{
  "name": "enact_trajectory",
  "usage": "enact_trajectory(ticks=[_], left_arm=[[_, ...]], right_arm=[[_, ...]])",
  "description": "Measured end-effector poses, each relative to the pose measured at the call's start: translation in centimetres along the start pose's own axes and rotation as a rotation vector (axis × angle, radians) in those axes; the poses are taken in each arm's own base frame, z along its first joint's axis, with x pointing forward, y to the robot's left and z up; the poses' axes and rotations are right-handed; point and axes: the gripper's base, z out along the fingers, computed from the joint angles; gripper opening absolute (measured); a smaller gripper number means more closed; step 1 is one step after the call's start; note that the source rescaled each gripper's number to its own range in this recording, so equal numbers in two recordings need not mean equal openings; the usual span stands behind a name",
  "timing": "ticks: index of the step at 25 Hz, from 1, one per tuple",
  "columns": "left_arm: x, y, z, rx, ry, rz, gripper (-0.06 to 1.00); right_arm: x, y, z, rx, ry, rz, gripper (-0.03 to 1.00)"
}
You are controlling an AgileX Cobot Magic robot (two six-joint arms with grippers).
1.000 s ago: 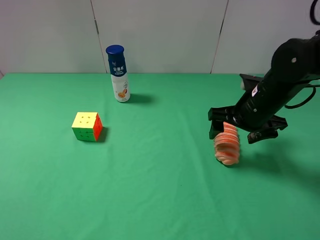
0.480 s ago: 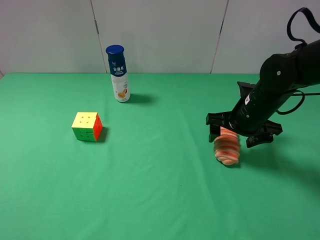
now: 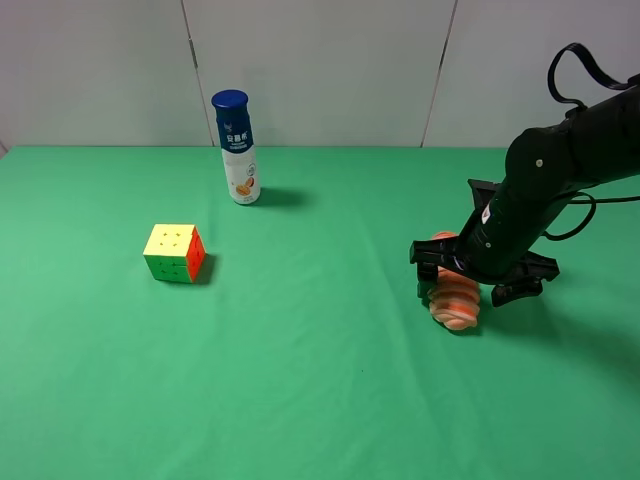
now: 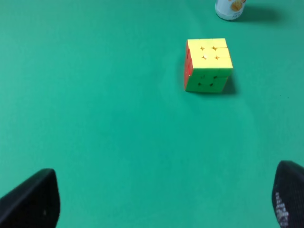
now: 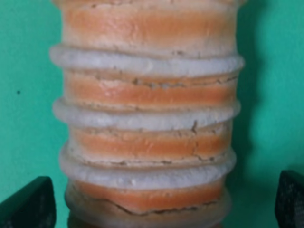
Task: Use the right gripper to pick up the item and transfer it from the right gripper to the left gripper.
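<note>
The item, an orange-pink ribbed roll with pale stripes (image 3: 456,307), lies on the green table at the right. My right gripper (image 3: 462,291) is open and low over it, one black finger on each side of the roll's middle. In the right wrist view the roll (image 5: 147,109) fills the frame between the two fingertips (image 5: 28,205), with gaps on both sides. My left gripper (image 4: 159,199) shows only in the left wrist view as two wide-apart black fingertips (image 4: 31,202); it is open and empty above bare cloth.
A multicoloured puzzle cube (image 3: 175,253) sits at the left middle of the table and also shows in the left wrist view (image 4: 208,65). A white bottle with a blue cap (image 3: 237,148) stands at the back. A pale wall bounds the table's far edge.
My right gripper has come down and slightly left, so its open fingers now straddle the roll closer to the table. The roll, cube and bottle have not moved.
</note>
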Motion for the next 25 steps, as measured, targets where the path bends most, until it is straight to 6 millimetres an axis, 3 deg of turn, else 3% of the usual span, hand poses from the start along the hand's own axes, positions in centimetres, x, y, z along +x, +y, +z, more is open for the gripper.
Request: enact_trajectory(ticks=[25], left_arm=[[0.0,0.0,0.0,0.0,0.0,0.0,1.0]], right_arm=[[-0.21,0.0,0.0,0.0,-0.024,-0.009,1.0]])
